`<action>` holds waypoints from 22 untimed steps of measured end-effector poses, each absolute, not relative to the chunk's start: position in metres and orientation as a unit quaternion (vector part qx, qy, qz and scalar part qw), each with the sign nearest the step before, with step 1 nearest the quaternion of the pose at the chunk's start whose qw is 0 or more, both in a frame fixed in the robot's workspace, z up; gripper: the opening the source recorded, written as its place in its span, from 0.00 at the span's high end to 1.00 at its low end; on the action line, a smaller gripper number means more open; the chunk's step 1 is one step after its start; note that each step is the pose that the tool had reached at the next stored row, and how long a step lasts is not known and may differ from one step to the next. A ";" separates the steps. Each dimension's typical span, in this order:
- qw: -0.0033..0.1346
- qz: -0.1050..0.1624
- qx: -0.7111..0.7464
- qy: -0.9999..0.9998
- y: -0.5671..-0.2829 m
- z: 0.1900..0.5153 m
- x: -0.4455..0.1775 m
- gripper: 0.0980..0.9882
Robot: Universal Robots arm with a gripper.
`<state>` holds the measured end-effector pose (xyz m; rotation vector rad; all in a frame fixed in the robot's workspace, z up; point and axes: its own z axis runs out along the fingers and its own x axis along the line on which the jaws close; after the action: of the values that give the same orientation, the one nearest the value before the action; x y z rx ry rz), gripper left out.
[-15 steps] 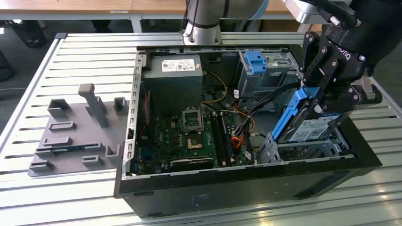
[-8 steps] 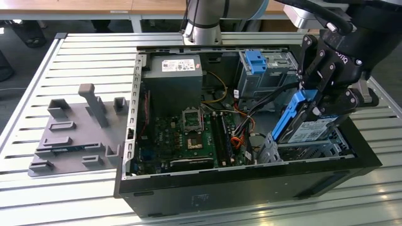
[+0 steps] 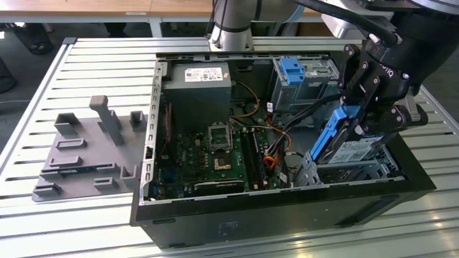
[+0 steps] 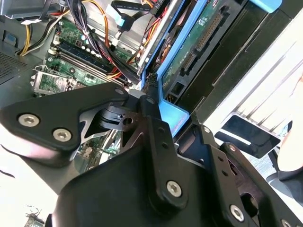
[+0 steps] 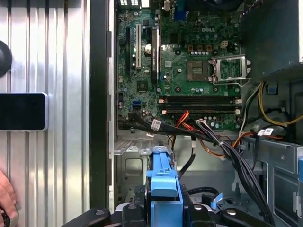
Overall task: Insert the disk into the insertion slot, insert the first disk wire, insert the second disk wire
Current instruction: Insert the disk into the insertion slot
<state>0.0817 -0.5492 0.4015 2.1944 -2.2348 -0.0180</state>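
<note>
In the exterior view my gripper (image 3: 364, 128) is shut on the disk (image 3: 349, 144), a silver drive with a white-and-blue label in a bright blue caddy. The disk hangs steeply tilted at the case's near right corner. Its lower end is just above the insertion slot (image 3: 353, 172), a low perforated silver cage; I cannot tell whether they touch. The second wrist view has the disk's green underside (image 4: 189, 42) and blue frame beyond my fingers (image 4: 150, 106). In the first wrist view the blue caddy (image 5: 163, 182) stands over the silver cage (image 5: 135, 165).
The open computer case (image 3: 287, 199) holds a motherboard (image 3: 215, 156), a grey power supply (image 3: 197, 86), a taller grey cage with a blue tab (image 3: 301, 80) and loose cables (image 3: 281, 134) beside the slot. A grey fixture plate (image 3: 86, 156) lies on the exterior view's left. A person's hand (image 5: 4, 198) is near.
</note>
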 end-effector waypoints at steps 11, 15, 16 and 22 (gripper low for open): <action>0.006 -0.007 0.701 -0.713 -0.549 0.394 0.082 0.70; 0.006 -0.007 0.701 -0.714 -0.549 0.391 0.082 0.70; 0.007 -0.007 0.701 -0.714 -0.549 0.390 0.082 0.70; 0.007 -0.008 0.701 -0.713 -0.549 0.386 0.082 0.70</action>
<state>0.0817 -0.5492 0.3864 2.1916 -2.2320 -0.0241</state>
